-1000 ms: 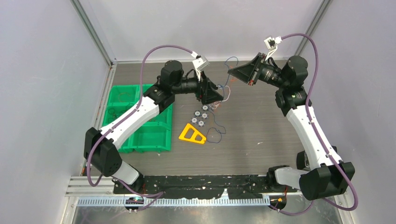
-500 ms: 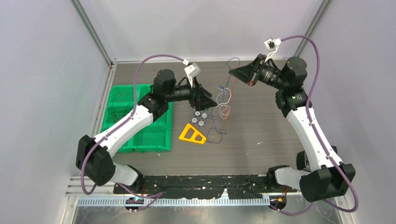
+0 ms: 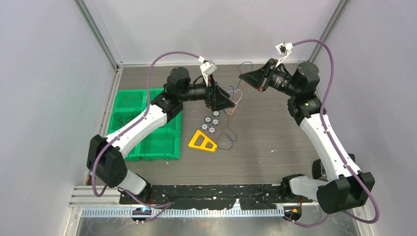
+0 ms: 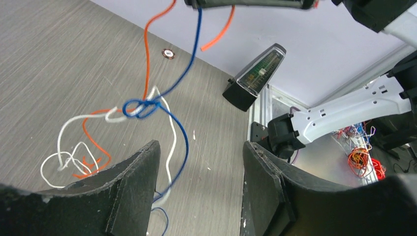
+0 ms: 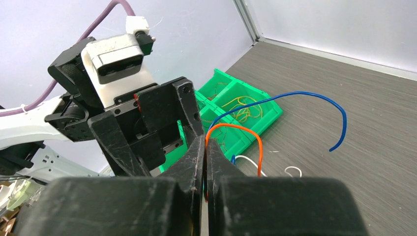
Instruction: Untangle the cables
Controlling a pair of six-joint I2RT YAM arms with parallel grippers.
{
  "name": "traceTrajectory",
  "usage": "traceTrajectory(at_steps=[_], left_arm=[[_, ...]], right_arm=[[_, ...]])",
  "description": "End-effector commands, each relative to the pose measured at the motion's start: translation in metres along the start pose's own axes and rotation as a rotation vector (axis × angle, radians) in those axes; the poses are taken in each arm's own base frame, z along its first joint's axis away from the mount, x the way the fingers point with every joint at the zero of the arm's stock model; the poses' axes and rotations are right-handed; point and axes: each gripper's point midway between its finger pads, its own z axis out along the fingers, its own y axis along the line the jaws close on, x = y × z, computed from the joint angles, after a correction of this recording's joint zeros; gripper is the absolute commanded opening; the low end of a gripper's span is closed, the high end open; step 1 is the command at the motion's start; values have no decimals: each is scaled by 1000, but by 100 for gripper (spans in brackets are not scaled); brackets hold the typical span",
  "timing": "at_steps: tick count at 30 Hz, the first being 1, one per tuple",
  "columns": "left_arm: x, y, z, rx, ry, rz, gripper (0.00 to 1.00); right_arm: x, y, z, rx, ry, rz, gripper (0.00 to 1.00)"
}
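Note:
The cables (image 3: pixel 235 97) hang as a knotted bunch of blue, orange and white strands between my two grippers. My right gripper (image 3: pixel 241 77) is shut on the upper ends of an orange strand (image 5: pixel 248 133) and a blue strand (image 5: pixel 305 95), lifting them above the table. In the left wrist view the knot (image 4: pixel 142 108) hangs ahead of my left gripper (image 4: pixel 201 147), which stands open with a white and a blue strand running down just inside its left finger (image 4: pixel 135 182), nothing pinched. White loops (image 4: pixel 61 150) rest on the table. Another blue cable (image 3: pixel 226 142) lies loose nearer the front.
Green bins (image 3: pixel 142 125) holding yellow wires stand at the left. A yellow triangular piece (image 3: pixel 202 141) and several small round chips (image 3: pixel 210 123) lie just below the left gripper. Grey walls close the table at the back and sides.
The left gripper drew back to the left, then returned right to the hanging cables. The right gripper stayed shut on its strands and shifted slightly left.

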Motion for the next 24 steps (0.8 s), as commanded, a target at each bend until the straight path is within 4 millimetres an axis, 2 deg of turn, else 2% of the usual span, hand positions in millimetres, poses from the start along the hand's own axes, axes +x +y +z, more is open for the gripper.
traceTrajectory(at_steps=[1, 5, 7, 8, 11, 15, 19, 21, 24], left_arm=[[-28, -3, 15, 22, -55, 14, 63], [-27, 3, 30, 26, -36, 1, 56], [-24, 3, 34, 25, -12, -9, 45], [-24, 3, 35, 23, -8, -13, 37], [-26, -4, 31, 43, -3, 5, 2], [-40, -29, 15, 128, -20, 65, 0], [-72, -47, -6, 221, -88, 17, 0], [-86, -41, -16, 222, -116, -23, 0], [-99, -30, -29, 197, -147, -71, 0]], right_arm=[[-9, 14, -2, -17, -45, -56, 5], [-6, 14, 0, -19, -37, -52, 5], [-6, 14, 0, -18, -37, -54, 5], [-7, 14, 0, -17, -37, -57, 5], [-6, 11, 0, -9, -29, -69, 5], [3, -2, -1, 20, -2, -89, 5], [30, -33, -2, 52, 97, -99, 9], [47, -51, -6, 74, 152, -96, 13], [64, -73, -16, 103, 206, -121, 11]])
